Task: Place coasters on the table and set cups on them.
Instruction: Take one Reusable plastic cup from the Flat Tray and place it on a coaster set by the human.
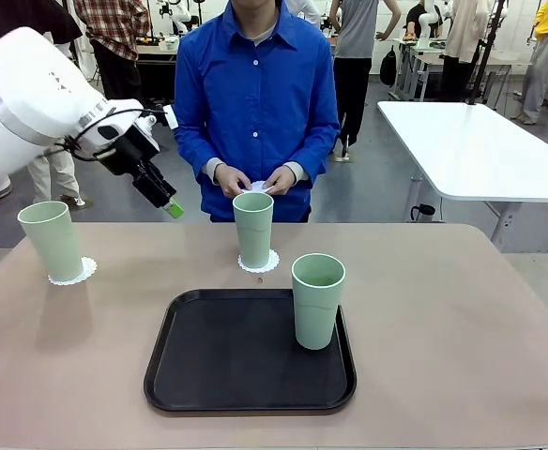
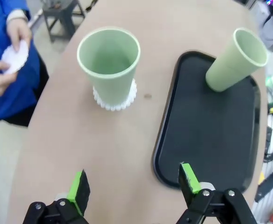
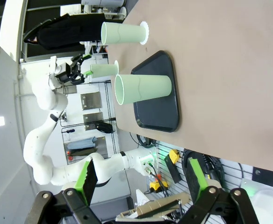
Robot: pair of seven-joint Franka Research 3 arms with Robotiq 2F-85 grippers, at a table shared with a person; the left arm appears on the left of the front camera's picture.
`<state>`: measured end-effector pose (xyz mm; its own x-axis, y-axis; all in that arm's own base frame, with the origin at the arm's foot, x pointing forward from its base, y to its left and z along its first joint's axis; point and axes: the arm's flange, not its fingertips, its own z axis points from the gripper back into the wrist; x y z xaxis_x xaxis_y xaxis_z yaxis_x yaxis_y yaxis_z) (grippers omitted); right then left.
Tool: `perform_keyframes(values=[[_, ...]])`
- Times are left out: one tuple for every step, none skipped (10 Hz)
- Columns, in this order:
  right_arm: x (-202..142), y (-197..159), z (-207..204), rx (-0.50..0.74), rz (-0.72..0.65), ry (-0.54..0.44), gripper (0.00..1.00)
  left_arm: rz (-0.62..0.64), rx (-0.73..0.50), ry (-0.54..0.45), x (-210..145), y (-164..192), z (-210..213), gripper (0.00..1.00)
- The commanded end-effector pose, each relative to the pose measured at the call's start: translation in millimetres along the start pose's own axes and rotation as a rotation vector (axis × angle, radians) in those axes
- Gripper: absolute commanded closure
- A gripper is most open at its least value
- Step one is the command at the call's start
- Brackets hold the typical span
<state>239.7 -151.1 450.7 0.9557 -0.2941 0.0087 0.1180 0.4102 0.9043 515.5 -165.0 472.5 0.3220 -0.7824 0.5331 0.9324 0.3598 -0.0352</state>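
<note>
Two pale green cups stand on white lacy coasters on the beige table [image 1: 443,309]. One cup [image 1: 51,241] is at the far left on its coaster [image 1: 75,274]; the other cup [image 1: 253,228] is at the middle on a coaster [image 1: 259,263]. A third cup [image 1: 317,300] stands on the black tray [image 1: 246,366]. The person holds another coaster [image 1: 258,186] in both hands. My left gripper [image 1: 169,204] hangs open and empty above the table between the two far cups. In its wrist view the left gripper [image 2: 134,186] looks down at the middle cup [image 2: 109,58]. My right gripper [image 3: 141,179] is open and empty, off the table's side.
The tray's rim [image 2: 162,140] lies just right of the left gripper's line of sight. A white table [image 1: 471,141] stands behind at the right. Bare beige tabletop stretches right of the tray. Other people stand in the background.
</note>
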Motion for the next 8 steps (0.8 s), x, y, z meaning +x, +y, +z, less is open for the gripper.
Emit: perform_keyframes(values=[[1, 0, 0, 0.015, 0.011, 0.0, 0.0, 0.06, 0.025, 0.148, 1, -20, 19, 0.0], [1, 0, 0, 0.015, 0.011, 0.0, 0.0, 0.117, 0.014, 0.2, -1, -32, 25, 0.0], [1, 0, 0, 0.015, 0.011, 0.0, 0.0, 0.136, 0.025, 0.2, -2, -47, 29, 0.0], [1, 0, 0, 0.015, 0.011, 0.0, 0.0, 0.168, 0.036, 0.199, 2, -56, 33, 0.0], [1, 0, 0, 0.015, 0.011, 0.0, 0.0, 0.135, 0.065, 0.185, -2, -66, 32, 0.0], [1, 0, 0, 0.015, 0.011, 0.0, 0.0, 0.135, 0.035, 0.195, -3, -41, 30, 0.0], [1, 0, 0, 0.015, 0.011, 0.0, 0.0, 0.135, 0.035, 0.195, -3, -41, 30, 0.0], [1, 0, 0, 0.015, 0.011, 0.0, 0.0, 0.135, 0.035, 0.195, -3, -41, 30, 0.0]])
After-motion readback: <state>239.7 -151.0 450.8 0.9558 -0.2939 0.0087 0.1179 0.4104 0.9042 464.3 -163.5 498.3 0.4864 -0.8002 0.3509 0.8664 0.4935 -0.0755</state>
